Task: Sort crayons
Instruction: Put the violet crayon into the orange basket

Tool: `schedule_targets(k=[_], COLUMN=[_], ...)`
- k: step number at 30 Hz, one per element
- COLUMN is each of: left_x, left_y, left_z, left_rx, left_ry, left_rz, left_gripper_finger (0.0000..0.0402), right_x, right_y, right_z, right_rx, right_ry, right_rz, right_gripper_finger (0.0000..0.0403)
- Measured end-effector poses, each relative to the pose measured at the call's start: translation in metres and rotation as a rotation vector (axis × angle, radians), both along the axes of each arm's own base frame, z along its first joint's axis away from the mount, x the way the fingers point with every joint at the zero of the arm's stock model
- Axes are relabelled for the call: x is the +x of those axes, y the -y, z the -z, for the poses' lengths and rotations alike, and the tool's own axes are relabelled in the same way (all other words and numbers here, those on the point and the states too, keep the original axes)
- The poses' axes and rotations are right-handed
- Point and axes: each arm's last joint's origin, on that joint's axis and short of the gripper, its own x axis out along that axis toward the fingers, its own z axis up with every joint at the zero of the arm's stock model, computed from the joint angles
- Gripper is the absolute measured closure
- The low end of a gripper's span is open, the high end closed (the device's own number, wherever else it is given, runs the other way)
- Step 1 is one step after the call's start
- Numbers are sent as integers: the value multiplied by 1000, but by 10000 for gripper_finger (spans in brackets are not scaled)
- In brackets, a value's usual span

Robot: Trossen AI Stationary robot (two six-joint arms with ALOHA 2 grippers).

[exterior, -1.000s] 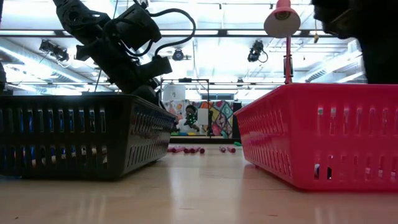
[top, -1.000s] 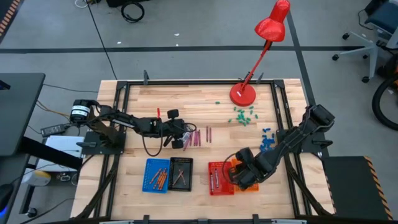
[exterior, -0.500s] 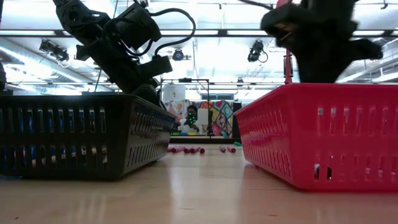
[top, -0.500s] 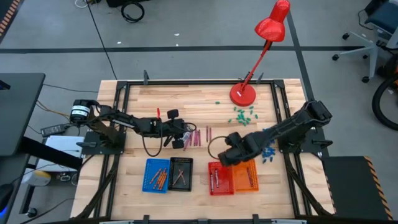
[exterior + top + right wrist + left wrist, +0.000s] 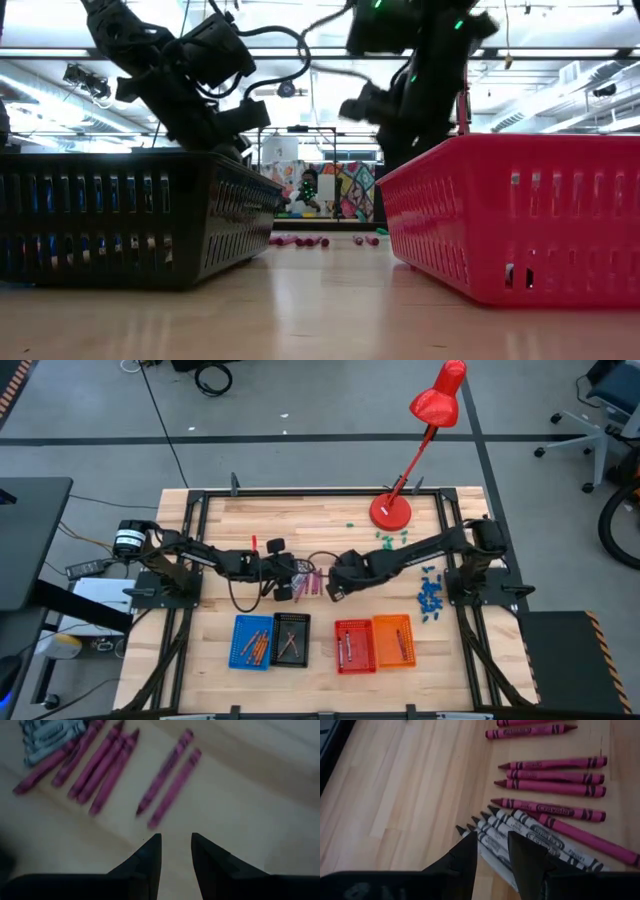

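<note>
Loose crayons, thin paper-wrapped wax sticks in magenta and grey-white, lie flat on the pale wooden plank table near its middle, between the two grippers. Magenta ones lie roughly parallel, a separate pair set a little apart from the main cluster. Grey-white ones are bunched side by side, touching, tips pointing the same way. Labels are legible on several; the wrappers look intact.

Change: a second ago the right arm was low over the orange slotted plastic basket at the near edge. Now it has swung up and across, and the right gripper sits just beside the magenta sticks at centre. Fingers stand parted with a narrow gap, nothing between them. Judgement: a drop-off is done and this is the approach for the next magenta pick, likely the separate pair straight ahead of it.

Left gripper has not shifted over the second; it hangs over the grey-white bunch, fingers parted, straddling the tips of the nearest sticks but not visibly closed on one.

Baskets along the near edge: blue basket with orange-brown sticks, black basket, red basket and the orange one each hold a few. A good number on the table remain unsorted.

Small blue chunks, green bits and a red desk lamp lie on the right arm's side.
</note>
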Motion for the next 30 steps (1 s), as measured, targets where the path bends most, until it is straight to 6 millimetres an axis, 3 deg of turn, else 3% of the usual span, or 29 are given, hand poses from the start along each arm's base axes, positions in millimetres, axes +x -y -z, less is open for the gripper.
schedule_targets(k=[11, 20, 30], left_x=[-2, -1, -2], left_y=[0, 0, 0], left_z=[2, 2, 3], left_rx=[-15, -15, -16], left_ry=[12, 14, 4], left_rz=[-17, -18, -19], left_gripper_finger=[283, 283, 283], right_x=[19, 20, 26], right_y=[22, 23, 23], right_z=[32, 32, 50], right_rx=[-76, -114, -112], right_ry=[3, 9, -11], right_rz=[4, -2, -26], right_gripper_finger=[293, 293, 293])
